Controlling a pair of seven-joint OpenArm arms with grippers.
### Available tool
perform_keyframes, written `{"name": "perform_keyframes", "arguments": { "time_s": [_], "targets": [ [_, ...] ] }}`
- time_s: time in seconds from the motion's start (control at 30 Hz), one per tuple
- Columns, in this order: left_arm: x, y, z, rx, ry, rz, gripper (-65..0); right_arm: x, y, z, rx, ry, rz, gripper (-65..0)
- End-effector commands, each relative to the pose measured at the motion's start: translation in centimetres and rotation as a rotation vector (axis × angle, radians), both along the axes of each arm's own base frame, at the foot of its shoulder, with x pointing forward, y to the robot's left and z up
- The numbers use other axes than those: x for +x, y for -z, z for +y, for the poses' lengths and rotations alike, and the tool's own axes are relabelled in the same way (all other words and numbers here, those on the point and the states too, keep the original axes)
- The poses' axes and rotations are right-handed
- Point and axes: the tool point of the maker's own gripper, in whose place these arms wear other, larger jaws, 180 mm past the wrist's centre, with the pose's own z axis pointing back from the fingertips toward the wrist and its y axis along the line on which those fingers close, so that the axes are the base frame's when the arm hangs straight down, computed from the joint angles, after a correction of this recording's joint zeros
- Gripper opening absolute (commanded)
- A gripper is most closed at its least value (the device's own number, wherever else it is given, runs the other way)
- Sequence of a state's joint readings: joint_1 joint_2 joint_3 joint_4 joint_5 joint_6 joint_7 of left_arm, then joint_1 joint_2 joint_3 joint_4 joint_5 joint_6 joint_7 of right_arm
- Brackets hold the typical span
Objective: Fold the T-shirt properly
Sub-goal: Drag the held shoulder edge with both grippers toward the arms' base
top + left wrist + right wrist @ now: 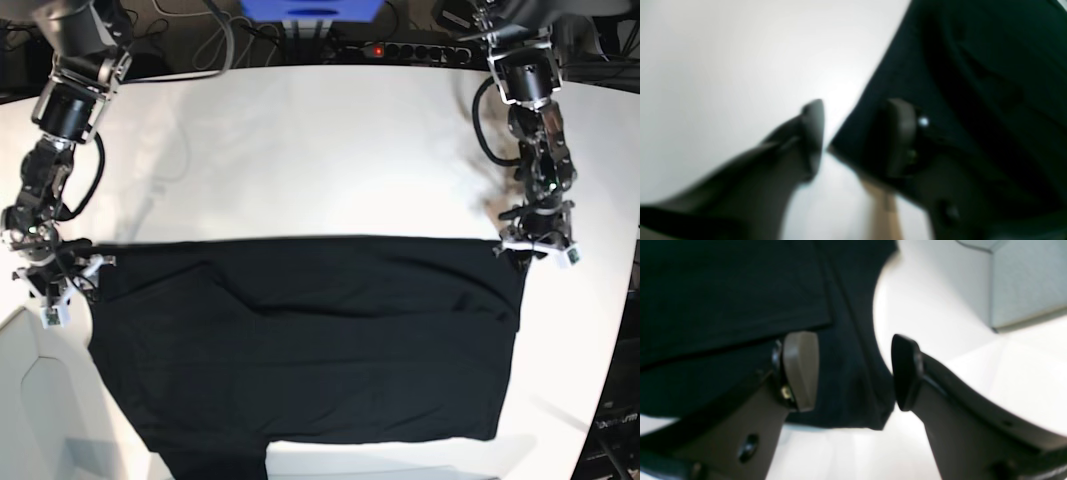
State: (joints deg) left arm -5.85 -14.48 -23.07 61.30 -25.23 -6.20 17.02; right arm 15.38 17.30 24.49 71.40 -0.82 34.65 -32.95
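L claw (857, 133) jaws apart @ T-shirt (300, 340) corner | R claw (853, 373) same (blurry)

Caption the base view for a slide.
Black T-shirt spread flat on the white table, left gripper and right gripper at its top corners.

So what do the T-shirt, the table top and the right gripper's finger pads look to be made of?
T-shirt: soft matte black cloth, going by its creases and folded edges.
Table top: smooth white hard surface with a slight sheen, perhaps laminate.
Right gripper finger pads: dull grey-brown, probably plastic or rubber; too blurred to tell which.
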Motion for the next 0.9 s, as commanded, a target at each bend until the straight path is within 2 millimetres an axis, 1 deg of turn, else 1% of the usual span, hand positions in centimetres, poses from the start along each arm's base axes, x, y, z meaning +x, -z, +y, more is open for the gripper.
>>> {"name": "perform_keyframes", "arguments": {
  "time_s": [0.0,0.03,0.1,0.17,0.27,0.33,0.43,0.5,0.57,0.67,0.73,0.77,0.87],
  "targets": [
    [0.5,-0.5,-0.1,-0.008,0.009,-0.006,-46.7,1.1,-2.1,-0.6,-0.006,0.005,-0.067,-29.5],
    [0.5,-0.5,-0.1,-0.008,0.009,-0.006,-50.1,0.9,-2.0,-0.7,-0.005,0.009,-0.064,-29.5],
    [0.5,-0.5,-0.2,-0.010,0.010,-0.006,-53.9,0.1,-1.0,-1.2,0.004,0.027,-0.042,-29.5],
    [0.7,-0.5,-0.6,-0.009,0.021,-0.005,-54.6,-0.5,-0.1,-1.9,0.008,0.038,-0.012,-29.5],
    [0.7,-0.5,-0.4,-0.007,0.020,-0.005,-55.1,-1.5,1.7,-2.9,0.027,0.063,0.039,-29.5],
    [0.7,-0.5,-0.4,-0.007,0.020,-0.005,-57.0,-2.0,2.5,-3.6,0.055,0.096,0.049,-29.5],
    [0.6,-0.5,-0.4,-0.007,0.017,-0.006,-64.6,-2.3,3.4,-3.9,0.084,0.114,0.036,-29.5],
    [0.6,-0.5,-0.4,-0.007,0.017,-0.004,-65.0,-2.9,4.4,-3.8,0.100,0.120,0.058,-29.5],
    [0.5,-0.3,-0.3,-0.006,0.017,-0.001,-64.6,-3.9,5.5,-3.6,0.100,0.117,0.087,-29.8],
    [0.3,-0.2,-0.3,-0.005,0.017,0.003,-64.7,-4.5,6.1,-3.5,0.101,0.114,0.105,-30.6],
    [0.3,-0.2,-0.3,-0.005,0.018,0.006,-64.7,-5.1,6.6,-3.4,0.102,0.112,0.119,-35.2],
    [0.3,-0.2,-0.3,-0.005,0.018,0.006,-64.7,-5.2,6.7,-3.4,0.102,0.112,0.122,-39.0],
    [0.0,0.1,-0.4,-0.009,0.018,0.015,-64.7,-5.6,6.9,-3.5,0.099,0.113,0.131,-56.4]
  ]
}}
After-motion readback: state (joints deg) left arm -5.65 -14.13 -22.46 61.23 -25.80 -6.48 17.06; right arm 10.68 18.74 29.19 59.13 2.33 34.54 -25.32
